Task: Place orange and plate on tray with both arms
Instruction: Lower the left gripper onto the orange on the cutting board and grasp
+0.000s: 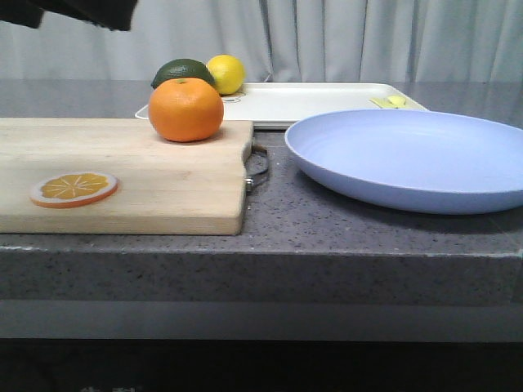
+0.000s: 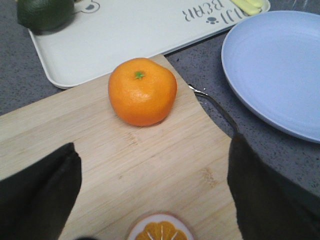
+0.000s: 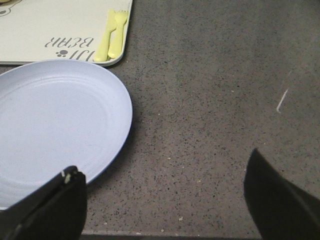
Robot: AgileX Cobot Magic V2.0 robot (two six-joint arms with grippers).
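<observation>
We see the orange (image 2: 142,97) resting on the board (image 2: 150,170), left pincer (image 2: 152,200) spread apart above; right pincer (image 3: 165,200) likewise apart beside the plate (image 3: 55,125).

Soft, even overhead light, faint shadows, mild grain, no glare.

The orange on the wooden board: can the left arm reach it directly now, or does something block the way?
Probably yes. The left gripper is open and hangs above the cutting board, with the orange just ahead between its fingers. Only bare board lies between them; the orange slice sits nearer the gripper, off the path.
</observation>
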